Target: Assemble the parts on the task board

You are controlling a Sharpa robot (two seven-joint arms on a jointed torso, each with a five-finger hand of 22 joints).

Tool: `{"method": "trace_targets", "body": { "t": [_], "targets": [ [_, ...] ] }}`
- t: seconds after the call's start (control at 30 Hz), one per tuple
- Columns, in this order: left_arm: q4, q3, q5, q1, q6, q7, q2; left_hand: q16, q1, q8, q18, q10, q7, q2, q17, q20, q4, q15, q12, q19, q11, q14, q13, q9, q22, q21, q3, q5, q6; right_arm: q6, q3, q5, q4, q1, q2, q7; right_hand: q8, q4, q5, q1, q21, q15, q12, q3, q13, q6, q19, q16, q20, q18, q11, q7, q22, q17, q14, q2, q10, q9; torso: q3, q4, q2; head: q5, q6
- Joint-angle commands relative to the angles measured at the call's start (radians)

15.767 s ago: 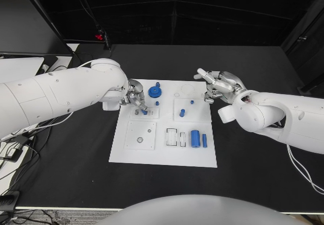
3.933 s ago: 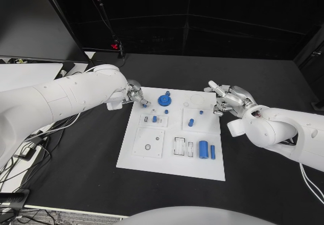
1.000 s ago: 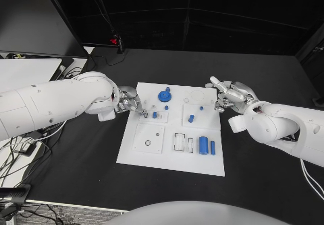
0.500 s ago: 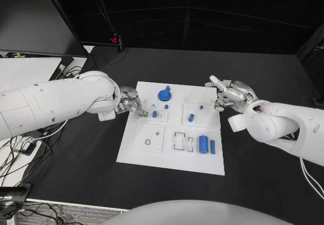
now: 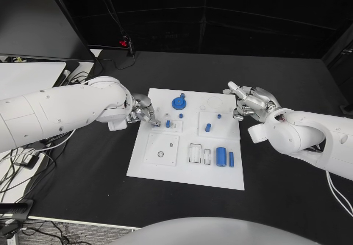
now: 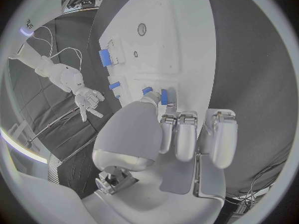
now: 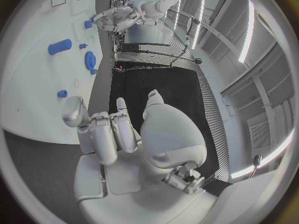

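Two fingertips (image 6: pixel 163 98) of left hand (image 5: pixel 142 113) hide part (image 6: pixel 165 95).

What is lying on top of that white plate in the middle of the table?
On the task board lie small blue parts: a gear, a thick cylinder and a thinner rod. The left hand covers the plate's edge there.
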Motion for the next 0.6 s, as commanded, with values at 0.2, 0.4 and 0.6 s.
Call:
{"method": "trace_targets", "body": {
  "t": [0.2,0.4,0.6],
  "targets": [
    [-0.013,0.000,0.003,0.000,0.022,-0.020,0.007,0.001,0.073,0.000,-0.007,0.104,-0.008,0.062,0.263,-0.005,0.000,-0.003,-0.002,0.104,-0.003,0.103,0.261,0.000,0.263,0.003,0.011,-0.001,0.002,0.005,0.001,0.001,0.004,0.001,0.000,0.008,0.007,0.001,0.004,-0.005,0.003,0.009,-0.006,-0.008,0.142,-0.009,-0.006,0.006,-0.003,0.003,0.001,0.098,0.113,0.192,0.040,0.002,-0.009,-0.001,0.0009,0.0007,0.001,-0.001,-0.003],
    [-0.016,0.000,0.003,0.000,0.030,-0.022,0.012,0.001,0.071,-0.001,-0.007,0.104,-0.008,0.062,0.263,-0.005,0.000,-0.003,-0.002,0.104,-0.002,0.103,0.261,0.001,0.263,0.003,0.015,-0.003,0.001,0.006,0.001,0.001,0.004,0.001,0.001,0.008,0.007,0.001,0.004,-0.005,0.003,0.009,-0.006,-0.008,0.142,-0.009,-0.006,0.006,-0.003,0.003,0.001,0.098,0.113,0.192,0.040,0.002,-0.009,-0.001,0.0003,0.0010,0.000,-0.002,-0.004],
    [-0.016,0.000,0.003,-0.001,0.040,-0.025,0.014,0.001,0.069,-0.002,-0.007,0.104,-0.007,0.062,0.263,-0.005,0.000,-0.002,-0.002,0.104,-0.001,0.103,0.261,0.001,0.263,0.003,0.019,-0.006,-0.001,0.005,0.001,0.001,0.006,0.001,-0.001,0.007,0.007,0.001,0.004,-0.005,0.003,0.009,-0.006,-0.008,0.142,-0.009,-0.006,0.006,-0.003,0.003,0.001,0.098,0.113,0.192,0.040,0.002,-0.009,-0.001,0.0007,0.0010,0.000,-0.001,-0.007]
  ]
}}
